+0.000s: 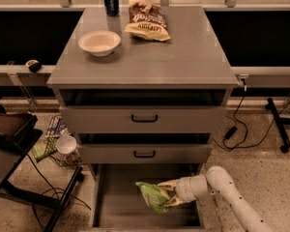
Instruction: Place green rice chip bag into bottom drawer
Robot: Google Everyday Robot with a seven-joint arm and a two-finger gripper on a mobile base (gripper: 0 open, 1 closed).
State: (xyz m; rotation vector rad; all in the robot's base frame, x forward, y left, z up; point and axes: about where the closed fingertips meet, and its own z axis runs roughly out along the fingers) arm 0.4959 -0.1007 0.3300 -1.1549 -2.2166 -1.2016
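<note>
The green rice chip bag [153, 196] is a crinkly bright-green bag over the open bottom drawer [116, 208], right of its middle. My gripper [168, 195] is opening at the bag's right end. The white arm reaches in from the lower right, across the drawer's right wall. The drawer is pulled out, a wide grey tray with low side walls, and nothing else shows in it. I cannot tell whether the bag touches the drawer floor.
Two upper grey drawers [144, 118] with black handles are slightly open. On the cabinet top sit a white bowl [99, 42], a blue can [111, 0] and a brown chip bag [147, 20]. A wire basket with a cup [63, 146] stands on the floor at left.
</note>
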